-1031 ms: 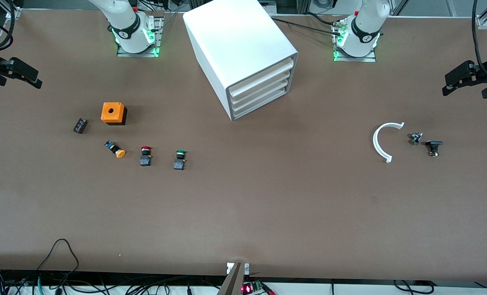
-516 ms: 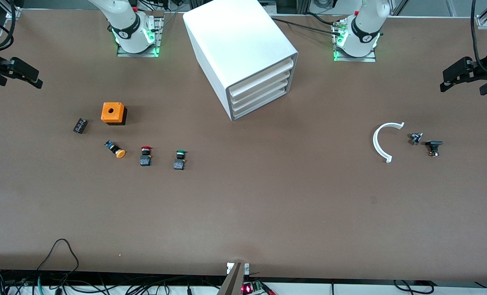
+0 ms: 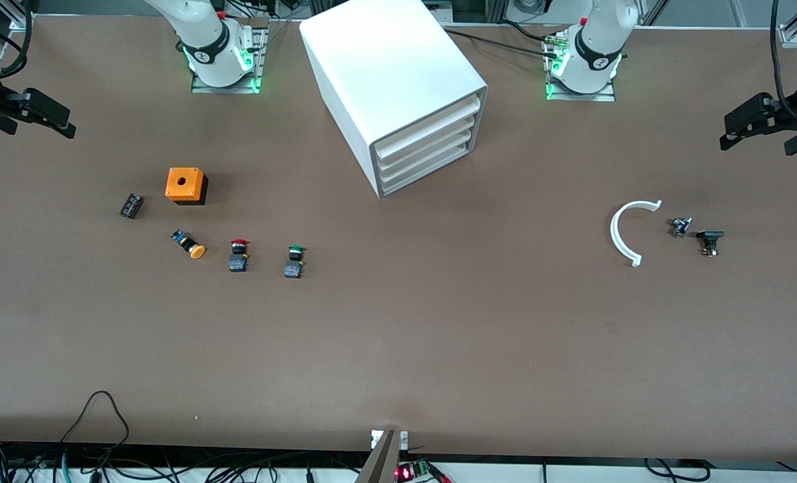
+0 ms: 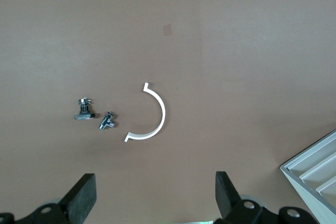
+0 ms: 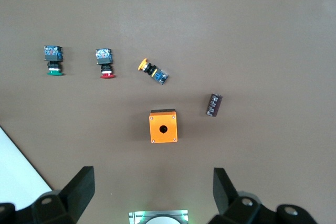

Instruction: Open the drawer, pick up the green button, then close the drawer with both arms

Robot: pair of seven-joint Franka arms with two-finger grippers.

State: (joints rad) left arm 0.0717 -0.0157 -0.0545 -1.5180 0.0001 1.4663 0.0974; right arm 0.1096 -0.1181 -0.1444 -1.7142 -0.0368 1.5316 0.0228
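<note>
Surface: brown surface (image 3: 398, 349) lay before me, cabinet (image 3: 398, 87) standing between the two arm bases, all three drawers shut.
Right claw: the right claw (image 3: 26, 114) hung released over the surface's edge at the right arm's end, holding nothing; in its wrist view both fingers (image 5: 79, 187) stood wide apart.
Loose parts: black block (image 3: 131, 205), orange box (image 3: 186, 185), orange-capped button (image 3: 189, 245) and red-capped button (image 3: 238, 255) lay in a cluster.
Button: the button (image 3: 294, 261) with the green cap sat on the open surface just beside the red one, not in any drawer.
Risk, pick: I judged the red neighbour close enough to be grabbed by mistake.
Drawer: the drawer (image 3: 432, 170), lowest of three, was closed; I feared a pull might catch the one above or drag the cabinet.
Clutter: white arc (image 3: 625, 231) and two small fittings (image 3: 697, 235) lay apart.
Left claw: the left claw (image 3: 757, 124) waited released, empty, over the left arm's end.
</note>
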